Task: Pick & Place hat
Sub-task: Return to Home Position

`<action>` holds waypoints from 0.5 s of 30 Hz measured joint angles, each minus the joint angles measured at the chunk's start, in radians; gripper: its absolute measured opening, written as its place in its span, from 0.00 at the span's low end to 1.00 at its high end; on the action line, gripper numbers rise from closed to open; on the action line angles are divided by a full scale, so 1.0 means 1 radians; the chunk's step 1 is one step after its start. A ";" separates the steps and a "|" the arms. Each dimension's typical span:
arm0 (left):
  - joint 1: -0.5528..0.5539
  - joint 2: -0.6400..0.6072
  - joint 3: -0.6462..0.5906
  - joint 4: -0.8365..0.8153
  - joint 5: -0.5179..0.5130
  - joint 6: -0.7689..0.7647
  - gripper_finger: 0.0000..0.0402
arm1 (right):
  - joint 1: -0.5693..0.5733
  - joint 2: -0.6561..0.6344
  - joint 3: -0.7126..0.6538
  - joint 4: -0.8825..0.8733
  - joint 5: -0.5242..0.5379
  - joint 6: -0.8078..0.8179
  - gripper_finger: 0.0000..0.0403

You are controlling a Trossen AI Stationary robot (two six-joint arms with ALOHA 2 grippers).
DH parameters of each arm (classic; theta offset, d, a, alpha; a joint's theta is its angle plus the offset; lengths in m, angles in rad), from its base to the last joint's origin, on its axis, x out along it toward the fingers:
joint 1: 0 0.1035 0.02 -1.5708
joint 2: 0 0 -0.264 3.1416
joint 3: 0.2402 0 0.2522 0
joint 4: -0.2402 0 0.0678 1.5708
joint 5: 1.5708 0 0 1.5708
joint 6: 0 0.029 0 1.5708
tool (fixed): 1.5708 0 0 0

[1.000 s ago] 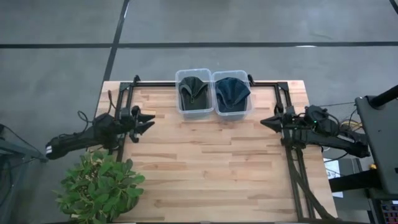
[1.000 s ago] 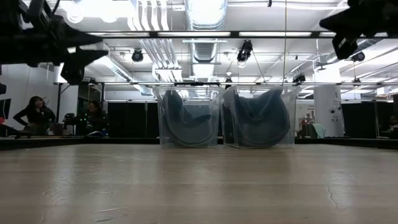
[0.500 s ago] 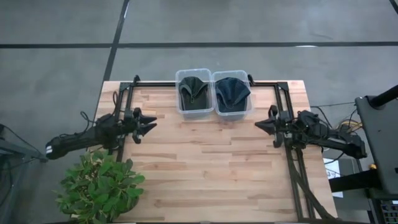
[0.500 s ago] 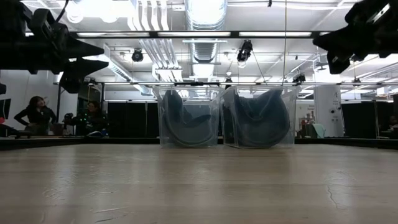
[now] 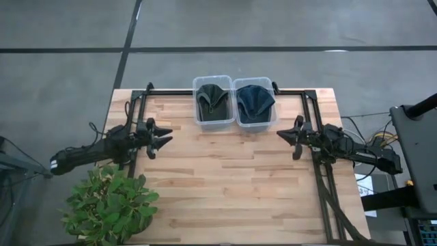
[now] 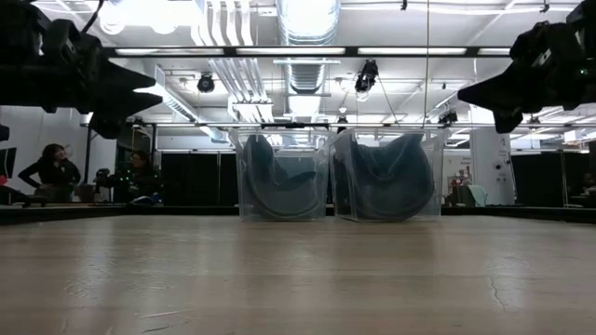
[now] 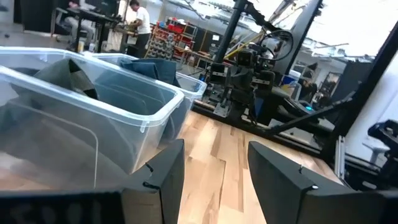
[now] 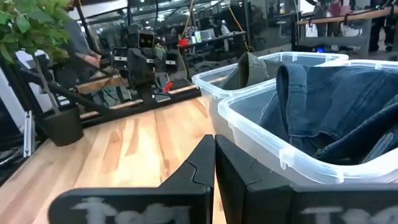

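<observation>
Two clear plastic bins stand side by side at the table's far edge. The left bin (image 5: 212,102) holds a dark olive hat (image 5: 213,100); the right bin (image 5: 255,102) holds a blue denim hat (image 5: 255,101). Both hats rest inside on the bin floors and walls. My left gripper (image 5: 168,137) hovers open at the table's left side, pointing level toward the right. My right gripper (image 5: 280,135) hovers shut at the right side, pointing level toward the left. Neither holds anything.
A potted green plant (image 5: 109,205) stands at the table's near left corner. Black frame rails (image 5: 318,171) run along the left, right and far edges. People sit in the room beyond the table (image 6: 56,172). The bare wood in the middle (image 5: 225,178) lies free.
My right gripper has come down and moved toward the table's middle, staying shut. My left gripper has hardly moved. The hats and bins stay where they were.
</observation>
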 joint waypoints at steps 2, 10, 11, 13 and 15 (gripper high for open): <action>0.000 0.000 0.000 0.001 0.014 0.016 0.42 | 0.000 0.000 -0.004 -0.005 -0.001 -0.007 0.02; 0.000 0.000 0.000 -0.001 0.068 0.042 0.42 | 0.000 0.001 -0.009 -0.011 -0.016 -0.058 0.02; 0.000 0.000 0.000 -0.003 0.068 0.047 0.42 | 0.000 0.000 -0.009 -0.010 -0.016 -0.058 0.02; 0.000 0.000 0.000 -0.004 0.070 0.048 0.42 | 0.000 0.000 -0.009 -0.009 -0.017 -0.058 0.02; 0.000 0.000 0.000 -0.004 0.070 0.043 0.42 | 0.000 0.002 -0.009 -0.010 -0.017 -0.058 0.02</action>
